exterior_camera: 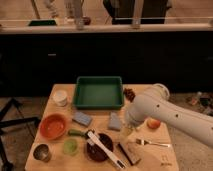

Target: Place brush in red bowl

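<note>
The brush [106,149] has a long white handle and lies slantwise across the dark brown bowl [95,153] at the table's front middle. The red bowl [53,126] sits on the left side of the table with nothing in it. My white arm [160,112] reaches in from the right. The gripper [125,131] hangs at its end above the table, just right of the brush and apart from it. It holds nothing that I can see.
A green tray [99,92] stands at the back. A white cup [60,97], blue sponge [81,118], grey cloth [115,121], green cup [70,146], metal cup [41,152], dark block [129,152], fork [152,144] and orange fruit [153,123] lie around.
</note>
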Available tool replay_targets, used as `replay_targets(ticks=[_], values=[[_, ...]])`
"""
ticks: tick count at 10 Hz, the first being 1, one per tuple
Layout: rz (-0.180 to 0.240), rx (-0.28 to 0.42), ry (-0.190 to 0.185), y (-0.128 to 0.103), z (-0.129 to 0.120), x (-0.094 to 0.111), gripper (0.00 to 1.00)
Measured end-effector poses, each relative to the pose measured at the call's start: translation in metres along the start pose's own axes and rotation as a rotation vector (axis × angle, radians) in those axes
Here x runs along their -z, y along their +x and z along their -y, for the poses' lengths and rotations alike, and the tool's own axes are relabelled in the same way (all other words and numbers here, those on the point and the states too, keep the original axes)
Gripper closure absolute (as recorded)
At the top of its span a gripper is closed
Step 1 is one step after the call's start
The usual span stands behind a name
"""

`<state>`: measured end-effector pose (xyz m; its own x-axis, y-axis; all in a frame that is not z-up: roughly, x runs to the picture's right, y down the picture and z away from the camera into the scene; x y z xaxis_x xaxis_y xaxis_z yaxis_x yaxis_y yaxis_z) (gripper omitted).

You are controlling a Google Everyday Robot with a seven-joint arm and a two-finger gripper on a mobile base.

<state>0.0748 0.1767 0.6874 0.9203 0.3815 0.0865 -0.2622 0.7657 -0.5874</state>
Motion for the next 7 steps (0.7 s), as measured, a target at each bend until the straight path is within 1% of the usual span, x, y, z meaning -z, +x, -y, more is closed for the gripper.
replay_targets(ticks=[2, 3, 7], values=[[0.009, 0.033, -0.026, -0.01, -0.013, -0.015, 0.2], [0.008, 0.052, -0.043, -0.011, -0.02, -0.022, 0.2], [0.009, 0.054, -0.043, -0.01, -0.02, -0.022, 0.2]])
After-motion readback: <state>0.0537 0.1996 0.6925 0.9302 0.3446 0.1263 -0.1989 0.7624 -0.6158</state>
